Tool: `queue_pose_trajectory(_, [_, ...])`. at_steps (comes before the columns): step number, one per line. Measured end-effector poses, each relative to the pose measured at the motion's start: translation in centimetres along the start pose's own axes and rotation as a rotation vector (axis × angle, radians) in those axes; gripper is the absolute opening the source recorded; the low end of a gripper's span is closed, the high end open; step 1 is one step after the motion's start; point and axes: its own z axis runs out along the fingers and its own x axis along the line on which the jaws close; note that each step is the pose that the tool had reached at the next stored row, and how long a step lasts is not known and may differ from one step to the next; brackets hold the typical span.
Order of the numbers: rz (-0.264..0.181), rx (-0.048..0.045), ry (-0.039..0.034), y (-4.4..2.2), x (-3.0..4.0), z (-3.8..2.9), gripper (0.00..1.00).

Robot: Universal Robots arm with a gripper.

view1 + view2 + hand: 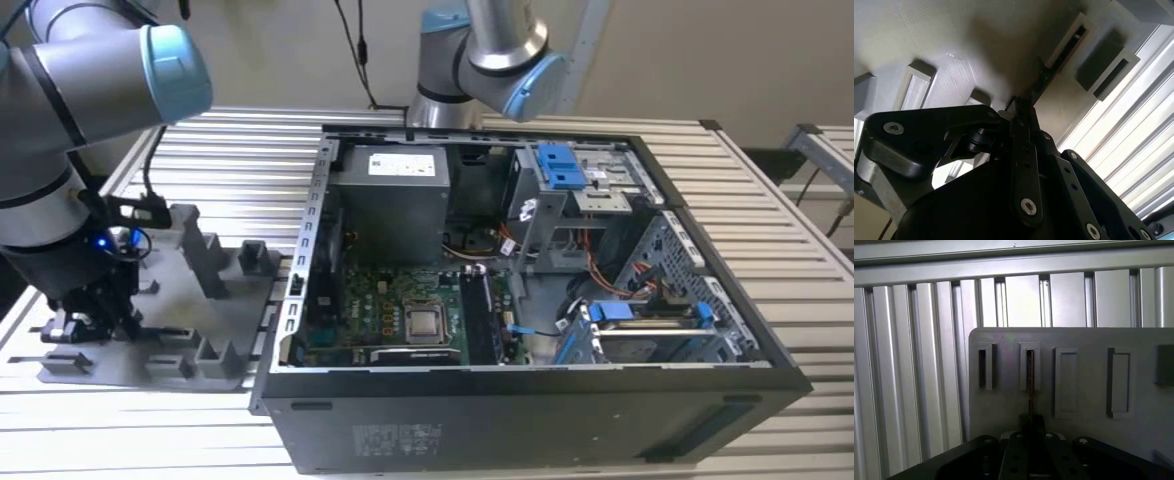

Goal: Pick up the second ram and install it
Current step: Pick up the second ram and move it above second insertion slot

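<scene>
One gripper (pixel 1030 424), jaws drawn narrow, pinches the second ram (pixel 1030 385) edge-on in the first wrist view, the stick standing in a slot of the grey holder tray (pixel 1089 340); beyond lies the ribbed metal table (pixel 914 365). The open computer case (pixel 534 430) sits beside the tray, toward the exterior view's right

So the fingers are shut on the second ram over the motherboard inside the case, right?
Not over the motherboard. The gripper is at the grey holder outside the case, on the exterior view's left. The fingers are shut on the second ram.
</scene>
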Motion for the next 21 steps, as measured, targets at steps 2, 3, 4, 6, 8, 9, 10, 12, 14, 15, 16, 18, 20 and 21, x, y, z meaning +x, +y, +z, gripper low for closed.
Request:
queue_pose_trajectory(2, [0.000, -0.0001, 0.0001, 0.01, 0.00, -0.17, 0.14])
queue_pose_trajectory(3, [0.000, -0.0001, 0.0001, 0.01, 0.01, -0.26, 0.14])
queue_pose_trajectory(4, [0.000, -0.0001, 0.0001, 0.01, 0.01, -0.36, 0.14])
queue_pose_trajectory(6, [0.000, 0.0000, 0.0000, 0.01, 0.01, -0.57, 0.14])
queue_pose_trajectory(8, [0.000, -0.0001, 0.0001, 0.02, 0.01, -0.82, 0.14])
queue_pose_trajectory(9, [0.000, -0.0001, 0.0001, 0.02, 0.02, -0.96, 0.14])
queue_pose_trajectory(10, [0.000, -0.0001, 0.0001, 0.03, 0.02, -1.07, 0.14])
queue_pose_trajectory(12, [0.000, 0.0000, 0.0001, 0.03, 0.02, -1.29, 0.14])
queue_pose_trajectory(14, [0.000, -0.0001, 0.0001, 0.04, 0.03, -1.57, 0.14])
queue_pose_trajectory(15, [0.000, 0.0000, 0.0001, 0.04, 0.03, -1.72, 0.14])
queue_pose_trajectory(16, [0.000, -0.0001, 0.0001, 0.05, 0.03, -1.90, 0.14])
queue_pose_trajectory(18, [0.000, -0.0001, 0.0001, 0.05, 0.04, -2.24, 0.14])
queue_pose_trajectory(20, [0.000, -0.0001, 0.0001, 0.06, 0.05, -2.59, 0.14])
queue_pose_trajectory(21, [0.000, -0.0001, 0.0001, 0.07, 0.05, -2.73, 0.14])
